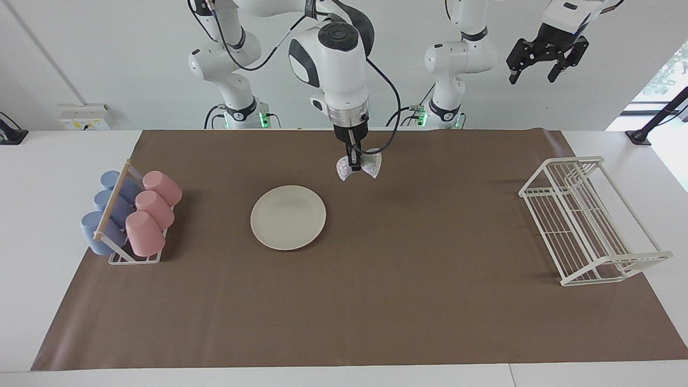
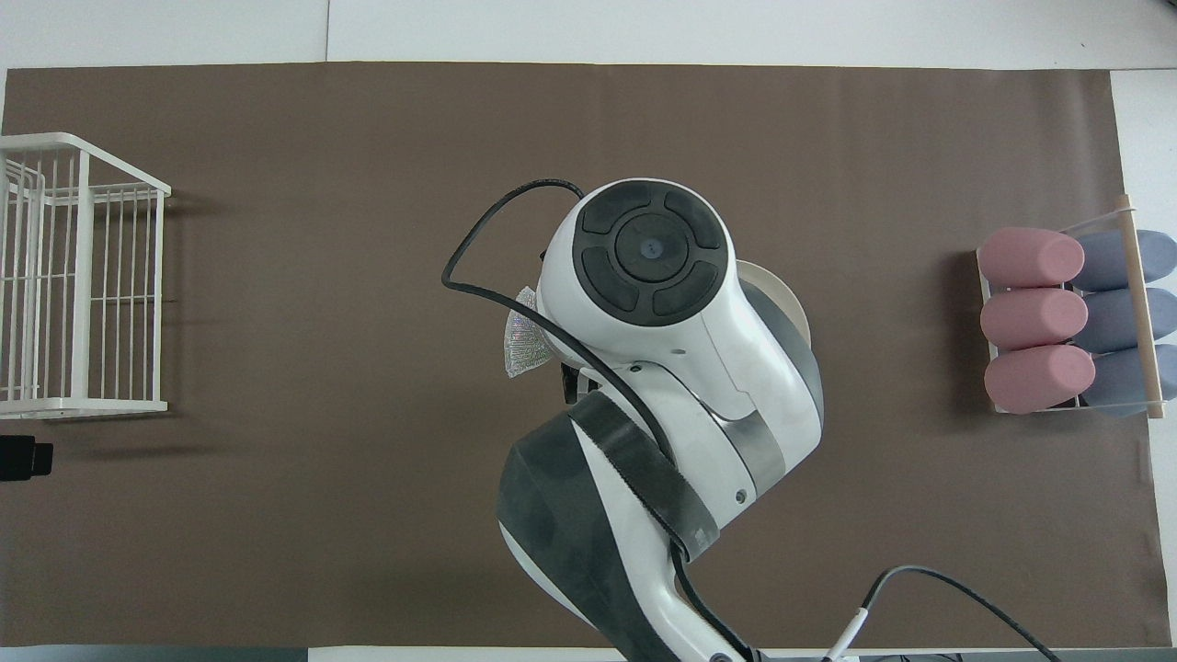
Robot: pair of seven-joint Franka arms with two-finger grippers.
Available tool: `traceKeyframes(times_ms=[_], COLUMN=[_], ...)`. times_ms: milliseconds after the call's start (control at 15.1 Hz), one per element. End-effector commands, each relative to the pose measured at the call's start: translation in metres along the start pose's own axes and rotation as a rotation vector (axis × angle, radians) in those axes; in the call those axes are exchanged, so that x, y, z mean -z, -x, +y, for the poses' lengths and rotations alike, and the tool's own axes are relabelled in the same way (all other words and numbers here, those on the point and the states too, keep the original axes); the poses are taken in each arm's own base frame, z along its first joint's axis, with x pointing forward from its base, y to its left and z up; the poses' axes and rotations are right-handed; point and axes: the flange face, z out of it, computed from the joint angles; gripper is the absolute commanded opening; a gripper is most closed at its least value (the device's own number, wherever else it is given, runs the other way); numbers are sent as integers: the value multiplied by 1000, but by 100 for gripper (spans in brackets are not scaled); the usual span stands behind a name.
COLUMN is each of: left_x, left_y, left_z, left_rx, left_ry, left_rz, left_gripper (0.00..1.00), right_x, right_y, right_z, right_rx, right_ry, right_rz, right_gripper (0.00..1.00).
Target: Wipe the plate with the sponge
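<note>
The cream-white plate (image 1: 288,217) lies flat and bare on the brown mat; in the overhead view the right arm covers all but a sliver of the plate (image 2: 789,296). My right gripper (image 1: 353,164) hangs in the air over the mat beside the plate, pointing down, shut on the silvery sponge (image 1: 371,165). The sponge (image 2: 520,336) fans out on both sides of the fingers and touches nothing below. My left gripper (image 1: 542,58) waits high over the left arm's end of the table, open and empty.
A rack of pink and blue cups (image 1: 133,216) (image 2: 1067,320) stands at the right arm's end of the mat. A white wire dish rack (image 1: 588,217) (image 2: 78,276) stands at the left arm's end.
</note>
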Motion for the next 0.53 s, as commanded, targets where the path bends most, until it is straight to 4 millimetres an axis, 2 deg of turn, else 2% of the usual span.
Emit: traceKeyframes(times_ms=[0, 66, 199, 332, 465], left_x=[-9, -18, -44, -70, -96], left_y=[12, 13, 4, -6, -19], left_z=[-4, -6, -16, -6, 5], left_rx=[21, 28, 78, 101, 137], left_ry=[-1, 43, 247, 356, 537], left_rz=[-20, -9, 7, 4, -10], left_gripper=[100, 100, 100, 100, 100], right_x=[14, 15, 21, 23, 23], right_y=[11, 22, 28, 29, 29], right_z=[0, 6, 5, 5, 4], right_rx=[-24, -15, -19, -22, -22], right_ry=[-6, 1, 1, -1, -5], right_rz=[13, 17, 16, 13, 9], right_gripper=[0, 0, 0, 0, 0])
